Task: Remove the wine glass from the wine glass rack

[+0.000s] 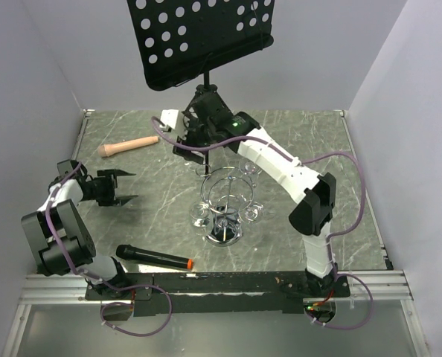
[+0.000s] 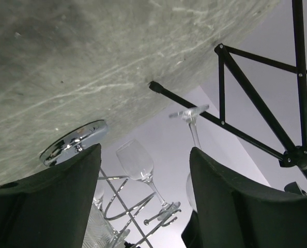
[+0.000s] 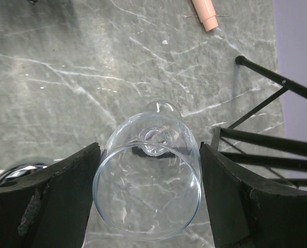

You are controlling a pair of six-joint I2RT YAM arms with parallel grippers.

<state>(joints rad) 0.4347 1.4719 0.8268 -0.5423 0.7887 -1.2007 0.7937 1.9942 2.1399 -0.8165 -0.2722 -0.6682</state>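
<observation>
Right claw (image 3: 149,149), one wine glass (image 3: 148,199) gripped

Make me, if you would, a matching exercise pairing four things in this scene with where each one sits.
Things:
1. microphone
2. peach stick
3. music stand
4. wine glass rack

Places:
A. middle of the table
B. far edge, at the centre
C. near edge, on the left side
D. far part, on the left side

Pairs: 1-C, 2-D, 3-B, 4-A
</observation>
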